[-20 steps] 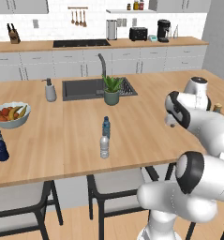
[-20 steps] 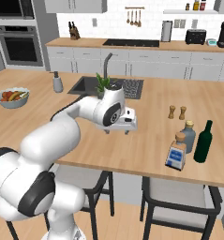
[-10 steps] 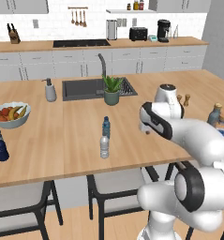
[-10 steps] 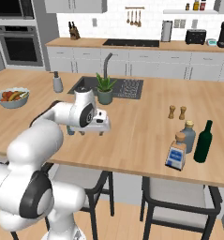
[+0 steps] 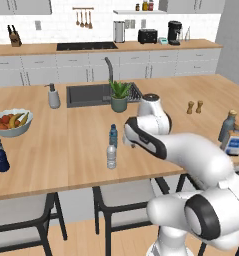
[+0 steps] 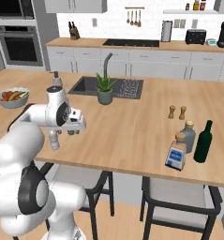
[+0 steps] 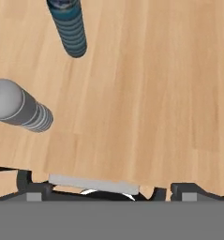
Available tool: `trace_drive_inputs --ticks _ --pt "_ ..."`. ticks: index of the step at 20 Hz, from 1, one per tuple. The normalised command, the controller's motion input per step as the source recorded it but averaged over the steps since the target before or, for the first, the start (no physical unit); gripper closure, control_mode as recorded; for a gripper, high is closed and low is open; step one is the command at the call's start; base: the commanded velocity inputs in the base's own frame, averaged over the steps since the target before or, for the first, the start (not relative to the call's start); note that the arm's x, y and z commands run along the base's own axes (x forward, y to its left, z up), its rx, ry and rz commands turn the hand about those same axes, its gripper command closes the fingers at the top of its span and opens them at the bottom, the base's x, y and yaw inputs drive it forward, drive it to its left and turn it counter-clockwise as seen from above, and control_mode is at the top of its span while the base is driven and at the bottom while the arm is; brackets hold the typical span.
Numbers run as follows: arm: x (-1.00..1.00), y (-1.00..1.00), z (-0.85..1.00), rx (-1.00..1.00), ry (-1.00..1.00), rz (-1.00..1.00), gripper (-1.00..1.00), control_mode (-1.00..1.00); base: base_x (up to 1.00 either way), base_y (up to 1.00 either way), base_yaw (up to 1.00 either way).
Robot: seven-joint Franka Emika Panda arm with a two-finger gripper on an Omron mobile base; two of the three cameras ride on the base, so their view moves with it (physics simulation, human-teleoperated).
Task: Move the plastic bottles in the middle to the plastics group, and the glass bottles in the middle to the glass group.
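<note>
Gripper (image 7: 101,187) spread wide, empty, above bare wooden counter (image 5: 71,145) — clear-grey bottle (image 5: 111,156) and blue bottle (image 5: 113,135) upright mid-counter just beside it; squat glass bottle (image 6: 176,151) beside the glass group (image 6: 197,138)

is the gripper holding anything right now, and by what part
Nothing is held. The gripper is open over bare counter, apart from the clear bottle and the blue bottle.

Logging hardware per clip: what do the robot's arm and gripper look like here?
The arm is built of smooth, rounded glossy white segments with dark grey to black bands and discs at the joints. The hand is a boxy white block with dark patches. In the hand view, the gripper has two small dark finger tips. No cables or legible markings are visible.
</note>
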Motion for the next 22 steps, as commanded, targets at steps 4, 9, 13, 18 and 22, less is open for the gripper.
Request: trace_drive_inputs --ticks 4,9,13,18,22 --pt "-0.26 0.5 0.2 0.0 -0.12 0.1 -1.0 -1.0 0.0 0.0 0.0" --pt "-0.05 0.34 0.35 0.03 -0.15 0.07 -1.0 -1.0 0.0 0.0 0.0" --pt "0.0 0.59 0.07 0.07 -0.11 0.11 -1.0 -1.0 0.0 0.0 0.0" --pt "0.0 0.57 0.0 0.02 -0.01 0.1 -1.0 -1.0 0.0 0.0 0.0" --pt "0.0 0.08 0.0 0.0 0.0 0.01 -1.0 -1.0 0.0 0.0 0.0"
